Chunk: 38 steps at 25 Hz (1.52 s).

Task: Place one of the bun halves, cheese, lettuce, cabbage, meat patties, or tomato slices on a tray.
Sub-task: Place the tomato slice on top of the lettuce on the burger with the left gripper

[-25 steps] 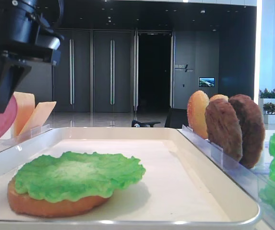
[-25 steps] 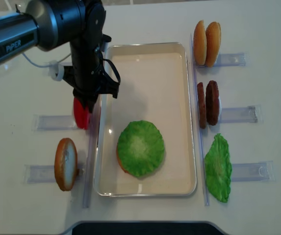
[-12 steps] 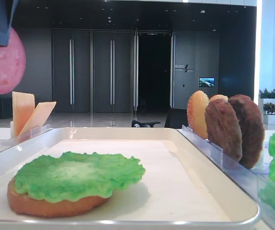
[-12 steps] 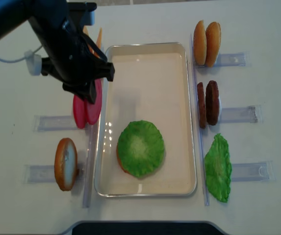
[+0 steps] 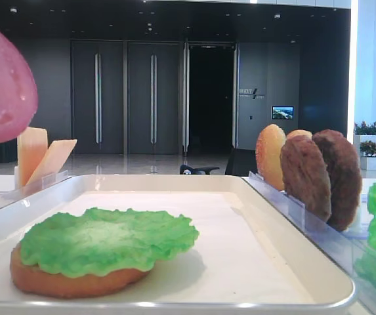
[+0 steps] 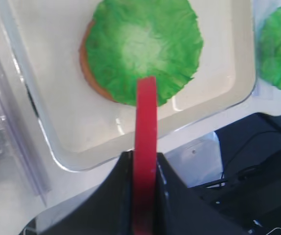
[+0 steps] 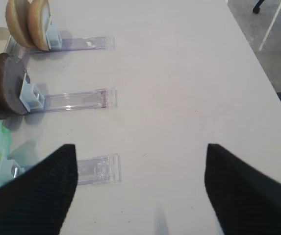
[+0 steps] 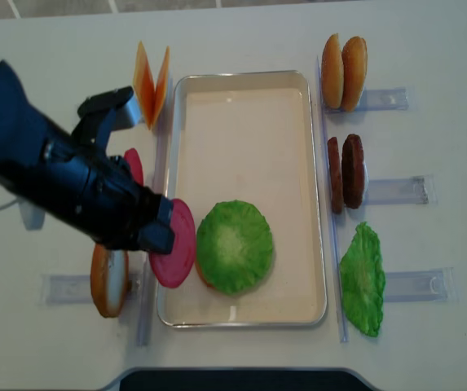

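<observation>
My left gripper [image 8: 158, 234] is shut on a red tomato slice [image 8: 174, 244], held on edge above the left rim of the white tray [image 8: 249, 130], just left of the stack. In the left wrist view the tomato slice [image 6: 145, 112] sticks out between the black fingers [image 6: 123, 171] toward the green lettuce [image 6: 142, 46]. That lettuce [image 8: 234, 246] lies on a bun half [image 5: 63, 282] in the tray's near part. The tomato slice [image 5: 0, 85] hangs at the upper left of the low view. My right gripper [image 7: 140, 191] is open over bare table beside the clear racks.
Cheese slices [image 8: 151, 81] stand at the back left, another tomato slice [image 8: 134, 167] and a bun half [image 8: 108, 273] in the left racks. On the right stand bun halves [image 8: 344, 72], meat patties [image 8: 345, 173] and a lettuce leaf [image 8: 362, 279].
My left gripper has lifted the tomato slice out of the left rack and carried it forward and right, to the tray's rim beside the lettuce.
</observation>
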Motion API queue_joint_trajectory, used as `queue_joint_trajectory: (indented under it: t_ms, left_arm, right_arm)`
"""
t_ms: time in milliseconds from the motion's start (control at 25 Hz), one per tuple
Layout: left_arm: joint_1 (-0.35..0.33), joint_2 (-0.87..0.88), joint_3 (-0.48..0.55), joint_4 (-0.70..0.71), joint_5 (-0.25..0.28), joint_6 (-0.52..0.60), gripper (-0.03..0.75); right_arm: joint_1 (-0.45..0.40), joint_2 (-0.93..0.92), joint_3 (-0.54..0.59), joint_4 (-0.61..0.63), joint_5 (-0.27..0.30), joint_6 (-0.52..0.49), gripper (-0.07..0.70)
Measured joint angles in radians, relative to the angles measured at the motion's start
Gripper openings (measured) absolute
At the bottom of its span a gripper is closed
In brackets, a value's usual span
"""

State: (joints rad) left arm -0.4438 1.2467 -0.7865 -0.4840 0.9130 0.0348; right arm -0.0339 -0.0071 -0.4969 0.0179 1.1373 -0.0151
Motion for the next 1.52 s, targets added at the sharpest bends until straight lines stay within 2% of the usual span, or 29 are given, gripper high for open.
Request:
queue_joint_trajectory:
  t_ms: [120,280,360,440,680,1240,1520]
  left_arm:
    - [0.009,-0.051,0.099,-0.1,-0.049,0.171,0.055]
    - [0.062,-0.058,0.172,-0.169,-0.048,0.25,0.055]
    - [0.099,-0.058,0.186,-0.209,-0.051,0.255,0.055]
    - [0.124,-0.058,0.191,-0.262,-0.075,0.277,0.055]
    - [0.158,-0.057,0.196,-0.457,-0.118,0.514,0.055]
    - [0.159,0.227,0.196,-0.784,-0.106,0.85,0.055]
    - [0.159,0.339,0.196,-0.849,-0.074,0.962,0.055]
  right_arm:
    - [0.0,0.0,0.0,0.0,0.0,0.0,0.54]
    - [0.0,0.0,0.0,0.0,0.0,0.0,0.54]
    - [0.0,0.0,0.0,0.0,0.0,0.0,0.54]
    - [0.0,0.0,0.0,0.0,0.0,0.0,0.54]
    - [0.0,0.0,0.0,0.0,0.0,0.0,0.54]
    - [0.0,0.0,0.0,0.0,0.0,0.0,0.54]
    - [0.0,0.0,0.0,0.0,0.0,0.0,0.54]
